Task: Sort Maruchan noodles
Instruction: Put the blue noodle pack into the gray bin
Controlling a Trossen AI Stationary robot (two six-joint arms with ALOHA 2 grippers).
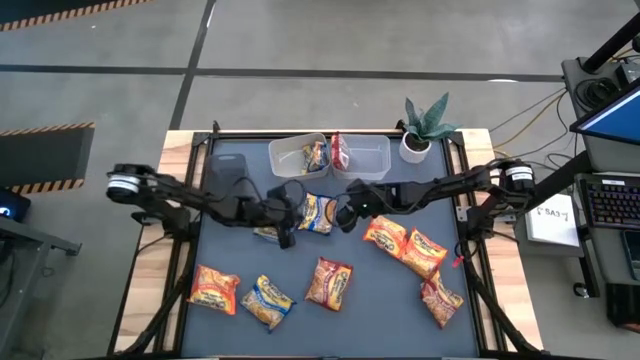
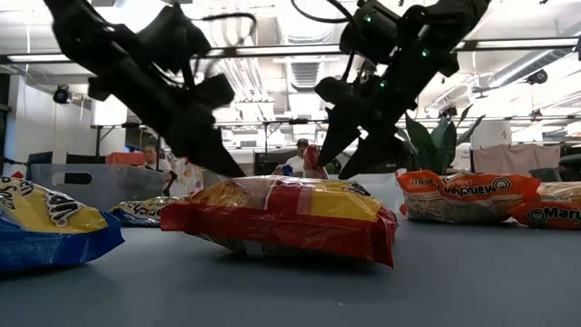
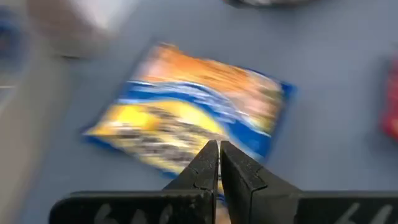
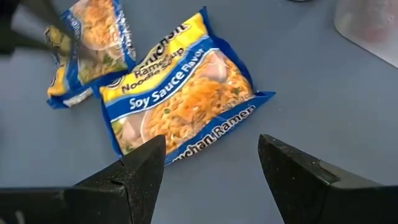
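Note:
Several Maruchan packets lie flat on the dark mat. A yellow-and-blue Soy Sauce packet [image 4: 186, 93] [image 1: 318, 213] sits mid-table, and my right gripper [image 4: 211, 149] [image 1: 345, 217] hovers open just to its right, touching nothing. A second yellow-and-blue packet [image 3: 193, 118] [image 1: 266, 232] lies to its left, with my left gripper [image 3: 218, 146] [image 1: 286, 236] shut at its edge. Red-orange and orange packets lie nearer: [image 1: 215, 288], [image 1: 330, 283], [image 1: 385, 237], [image 1: 425, 252], [image 1: 440, 300]. Another yellow-and-blue one [image 1: 268, 300] is also there. My left gripper's shut fingertips [image 3: 208, 155] stand over the edge [image 3: 186, 168] of the left yellow-and-blue packet, slanting down from the table's left. The packet lies flat on the mat. Whether the tips touch it I cannot tell.
Two clear tubs stand at the far edge: the left tub [image 1: 285, 150] holds a yellow-and-blue packet, the right tub [image 1: 372, 152] a red one. A potted plant [image 1: 425, 130] is at the far right corner. The red packet [image 2: 290, 218] fills the low view's foreground.

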